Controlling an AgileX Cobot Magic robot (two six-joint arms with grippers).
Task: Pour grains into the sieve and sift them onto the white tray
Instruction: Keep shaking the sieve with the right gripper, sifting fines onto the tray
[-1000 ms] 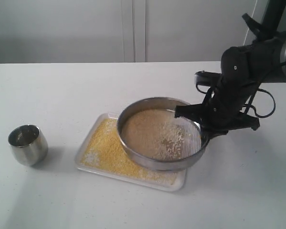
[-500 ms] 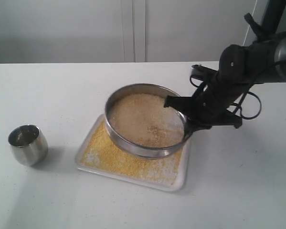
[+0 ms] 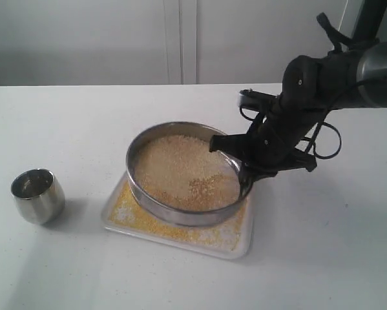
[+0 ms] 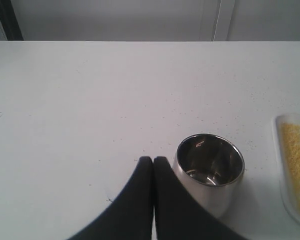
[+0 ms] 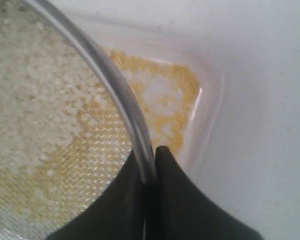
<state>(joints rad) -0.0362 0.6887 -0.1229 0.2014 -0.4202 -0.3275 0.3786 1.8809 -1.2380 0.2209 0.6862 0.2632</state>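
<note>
The round steel sieve [image 3: 143, 197] hangs just above the white tray [image 3: 240, 248], held by its right rim. My right gripper [image 3: 243, 174] is shut on that rim; in the right wrist view the rim [image 5: 120, 97] runs between the black fingers [image 5: 166, 165]. Pale grains [image 3: 174, 165] lie spread over the mesh. Fine yellow grains [image 3: 125, 210] cover the tray under and beside the sieve. My left gripper [image 4: 153, 160] is shut on nothing, well above the table, back from the steel cup. It does not show in the exterior view.
A small steel cup [image 3: 38, 195] stands upright on the white table [image 3: 70, 123] left of the tray, with nothing in it [image 4: 210, 160]. Stray specks lie on the table near it. A white wall runs behind the table.
The right gripper has carried the sieve to the left over the tray. The grains inside have spread across the mesh. The cup has not moved.
</note>
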